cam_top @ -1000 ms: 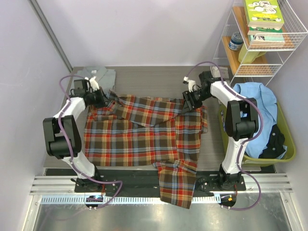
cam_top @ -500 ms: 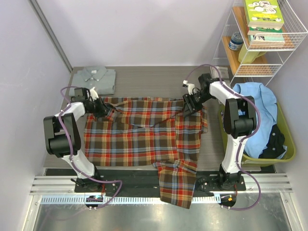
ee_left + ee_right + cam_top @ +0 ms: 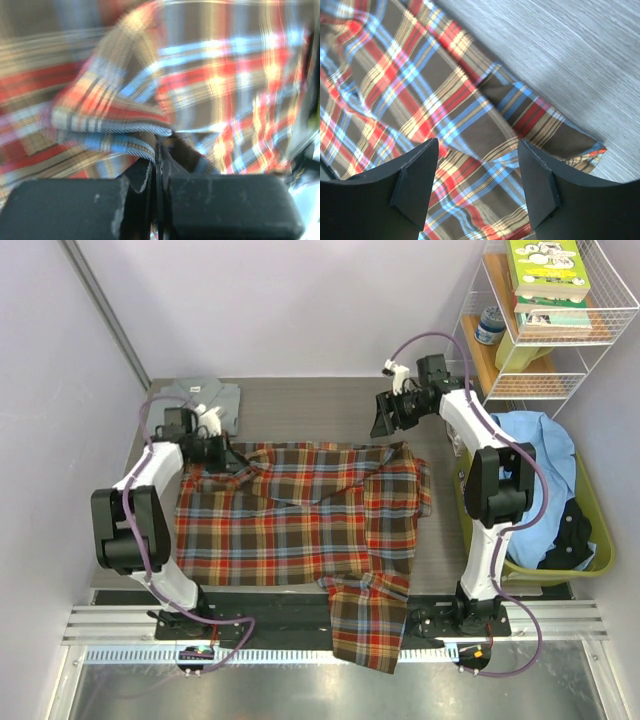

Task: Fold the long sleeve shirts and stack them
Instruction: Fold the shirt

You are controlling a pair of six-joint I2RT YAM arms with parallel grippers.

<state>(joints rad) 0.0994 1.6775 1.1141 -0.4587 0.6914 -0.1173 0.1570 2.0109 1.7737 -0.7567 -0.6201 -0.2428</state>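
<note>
The plaid long sleeve shirt [image 3: 300,515] lies spread over the middle of the table, one sleeve [image 3: 365,630] hanging over the near edge. The pale grey shirt [image 3: 205,398] lies folded at the far left corner. My left gripper [image 3: 222,452] is at the plaid shirt's far left edge and is shut on a fold of plaid cloth [image 3: 115,120]; its fingers [image 3: 70,207] pinch it at the left gripper [image 3: 157,167]. My right gripper [image 3: 385,418] hovers open behind the shirt's far right corner; in its wrist view the right gripper [image 3: 477,172] has folded plaid cloth [image 3: 445,115] and bare grey tabletop below it.
A green basket [image 3: 597,540] with a blue garment [image 3: 535,445] stands right of the table. A wire shelf [image 3: 560,360] with books [image 3: 545,270] rises at the back right. Bare grey tabletop [image 3: 560,50] runs along the far side behind the shirt.
My right gripper opened, let go of the plaid shirt's far right corner and rose back toward the far side. The corner now lies folded over. My left gripper shifted slightly, still holding cloth.
</note>
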